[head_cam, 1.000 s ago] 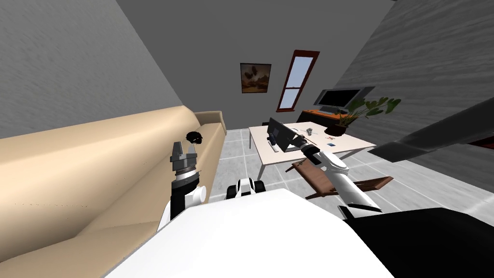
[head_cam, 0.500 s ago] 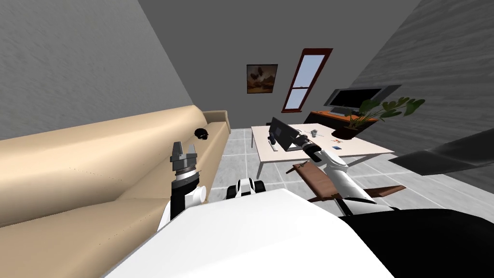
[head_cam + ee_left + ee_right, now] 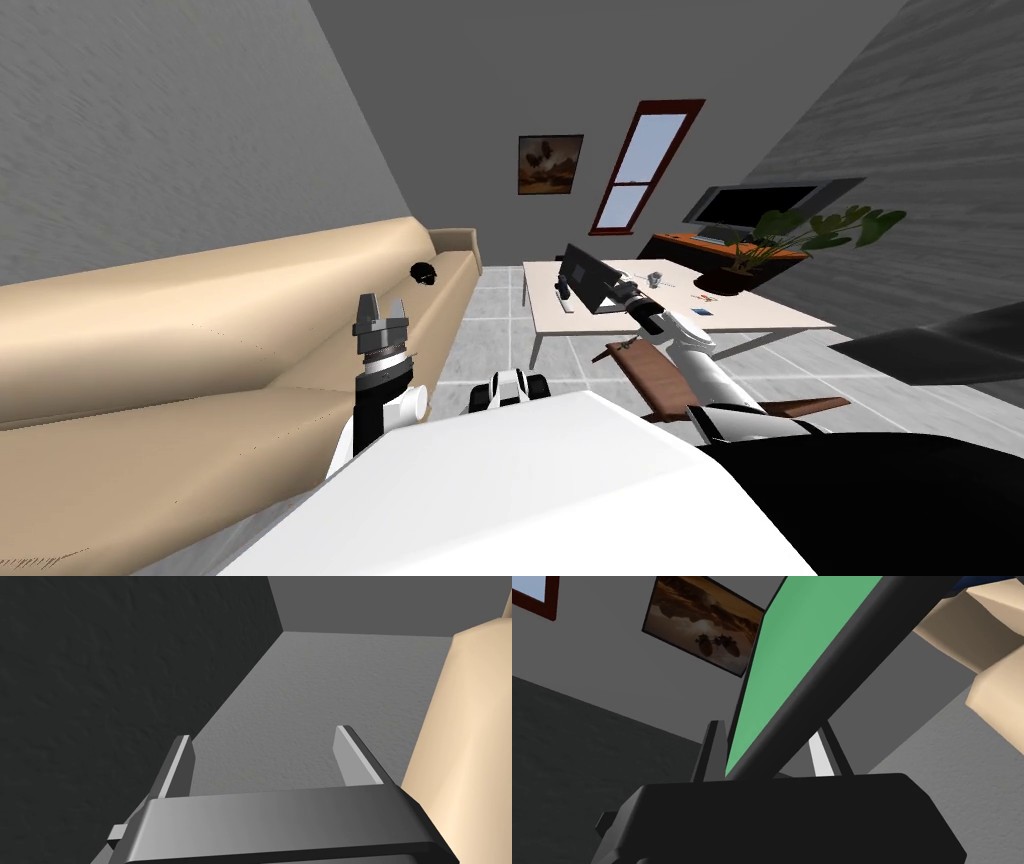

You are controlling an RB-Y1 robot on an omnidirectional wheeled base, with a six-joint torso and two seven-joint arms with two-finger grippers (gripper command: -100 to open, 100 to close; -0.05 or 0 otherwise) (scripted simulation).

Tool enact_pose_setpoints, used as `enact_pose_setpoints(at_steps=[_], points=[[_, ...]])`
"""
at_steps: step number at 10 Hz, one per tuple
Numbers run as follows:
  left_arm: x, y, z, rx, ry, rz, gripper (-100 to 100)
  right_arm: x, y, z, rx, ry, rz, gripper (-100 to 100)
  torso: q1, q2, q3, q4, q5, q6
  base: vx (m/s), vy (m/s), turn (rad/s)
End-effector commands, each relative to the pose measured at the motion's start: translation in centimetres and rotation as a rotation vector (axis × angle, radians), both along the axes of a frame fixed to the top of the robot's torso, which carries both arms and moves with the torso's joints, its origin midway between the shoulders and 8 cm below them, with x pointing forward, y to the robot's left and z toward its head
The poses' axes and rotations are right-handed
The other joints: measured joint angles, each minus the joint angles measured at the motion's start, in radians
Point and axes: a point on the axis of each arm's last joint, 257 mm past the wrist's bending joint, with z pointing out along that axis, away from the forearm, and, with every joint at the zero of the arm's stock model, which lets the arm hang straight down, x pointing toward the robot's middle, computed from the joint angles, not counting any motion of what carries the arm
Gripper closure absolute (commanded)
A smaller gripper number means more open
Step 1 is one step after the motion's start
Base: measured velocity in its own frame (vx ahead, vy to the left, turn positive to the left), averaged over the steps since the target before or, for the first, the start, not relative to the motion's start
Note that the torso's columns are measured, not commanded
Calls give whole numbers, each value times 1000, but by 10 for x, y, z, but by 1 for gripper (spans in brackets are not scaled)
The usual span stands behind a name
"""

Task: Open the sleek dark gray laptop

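Note:
The dark gray laptop (image 3: 585,278) stands on the pale table (image 3: 770,315), its lid raised steeply. My right arm stretches over a brown chair, and my right gripper (image 3: 612,291) is at the lid's near edge. In the right wrist view the lid's green screen (image 3: 812,641) and dark rim (image 3: 857,666) run between the fingers of the right gripper (image 3: 767,748), which is open around the lid's edge. My left gripper (image 3: 380,312) is held up beside the sofa; in its wrist view the left gripper (image 3: 265,756) is open and holds nothing.
A long beige sofa (image 3: 200,330) runs along my left with a small black object (image 3: 425,271) on its seat. A brown chair (image 3: 655,375) stands between me and the table. A potted plant (image 3: 800,235), small items and a TV (image 3: 755,205) lie beyond the laptop.
The whole head view has shifted and rolled, so I have moved. My right gripper has stayed at the laptop's raised lid. The left arm has kept its pose.

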Motion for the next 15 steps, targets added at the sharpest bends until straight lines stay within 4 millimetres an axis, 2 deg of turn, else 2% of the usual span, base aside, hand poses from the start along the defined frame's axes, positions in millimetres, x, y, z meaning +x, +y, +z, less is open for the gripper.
enact_pose_setpoints(at_steps=[1, 5, 6, 7, 8, 11, 12, 15], points=[[0, 0, 0, 0, 0, 0, 0, 0, -1, -21, 155, -13, -19, 100, -2, 0, 0, -1, -1, 1, -33, -174, 43], [0, 0, 0, 0, 0, 0, 0, 3, 4, -42, 317, -31, -33, 100, -6, -4, -2, -7, -8, 5, -24, -117, 21], [0, 0, 0, 0, 0, 0, 0, 7, 6, -24, 285, -52, -13, 100, -6, -4, -2, -8, -8, 4, -12, -46, 15], [0, 0, 0, 0, 0, 0, 0, 7, 15, -41, 376, -63, -12, 100, 0, -4, -2, -6, -5, 2, 5, -86, -20], [0, 0, 0, 0, 0, 0, 0, 7, 15, -41, 376, -63, -12, 100, 1, -4, -2, -7, -5, 1, 7, -103, -20], [0, 0, 0, 0, 0, 0, 0, 5, 29, -72, 500, -66, -17, 100, -2, -6, -2, -11, -11, -1, 3, -104, -14], [0, 0, 0, 0, 0, 0, 0, 5, 29, -72, 500, -66, -17, 100, -3, -7, -3, -11, -12, -2, 0, -71, -12], [0, 0, 0, 0, 0, 0, 0, 3, 40, -92, 583, -70, -20, 100, 0, -8, -4, -13, -12, -4, -3, -53, -12]])
